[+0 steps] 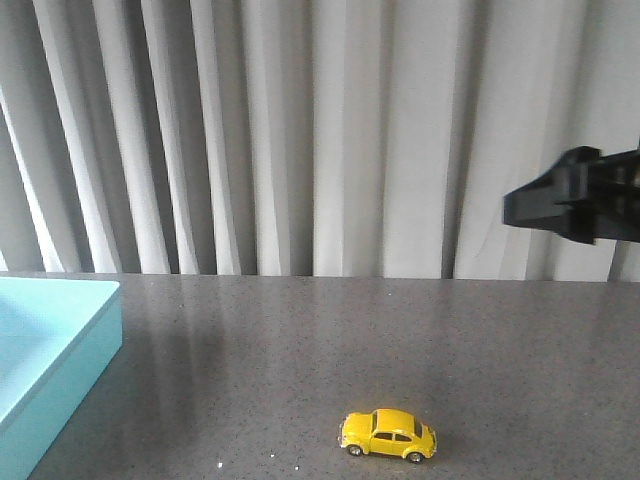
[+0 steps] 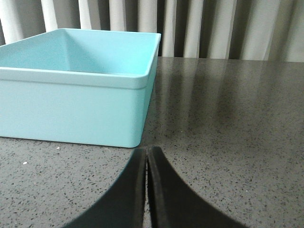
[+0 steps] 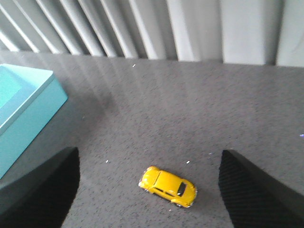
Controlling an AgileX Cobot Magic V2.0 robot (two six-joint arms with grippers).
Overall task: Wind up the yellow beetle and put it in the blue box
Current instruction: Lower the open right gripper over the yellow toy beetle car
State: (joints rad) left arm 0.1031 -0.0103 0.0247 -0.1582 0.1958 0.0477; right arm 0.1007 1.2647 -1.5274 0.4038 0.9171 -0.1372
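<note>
We see the yellow beetle (image 1: 388,434) sitting on its wheels on the gray table (image 1: 400,340), low in the frame. The blue box (image 1: 50,350) is far left. Our right gripper (image 3: 149,190) is wide open above the car. Our left gripper (image 2: 147,190) is pressed closed.

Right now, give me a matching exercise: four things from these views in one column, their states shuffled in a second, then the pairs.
1. yellow beetle
2. blue box
3. left gripper
4. right gripper

A. fingers spread wide
B. empty as far as visible, at the table's left
C. fingers pressed together
D. standing on the table, untouched

Pairs: 1-D, 2-B, 3-C, 4-A
</note>
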